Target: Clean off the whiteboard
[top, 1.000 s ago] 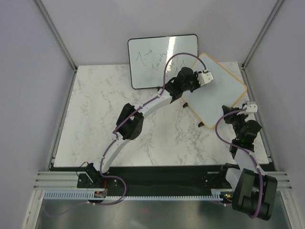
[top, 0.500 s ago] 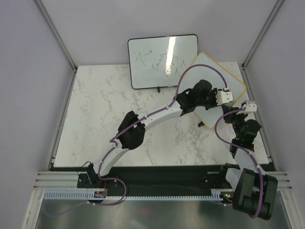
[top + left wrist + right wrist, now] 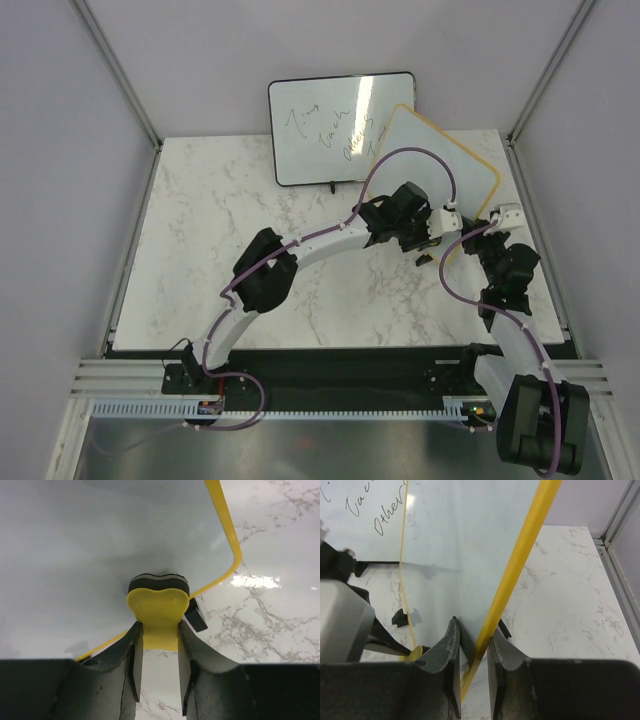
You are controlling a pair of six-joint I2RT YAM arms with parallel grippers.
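Observation:
The whiteboard (image 3: 430,160) has a yellow-tan frame and small black feet, and its face shows no marks. It stands tilted up on the right of the table. My right gripper (image 3: 505,215) is shut on its right frame edge (image 3: 520,565), seen between the jaws in the right wrist view (image 3: 474,650). My left gripper (image 3: 447,215) is shut on a yellow eraser (image 3: 158,605) with a black pad. It presses the eraser against the board's face (image 3: 100,540) near a lower rounded corner, seen in the left wrist view (image 3: 159,645).
A black-framed whiteboard (image 3: 340,125) with handwriting leans against the back wall just left of the held board; it also shows in the right wrist view (image 3: 360,510). The marble table (image 3: 220,250) ends at metal rails on the right and front.
My left gripper swept the eraser from the board's upper part to the right and then down to its lower corner. The right gripper has tipped the board up steeper and shifted it left.

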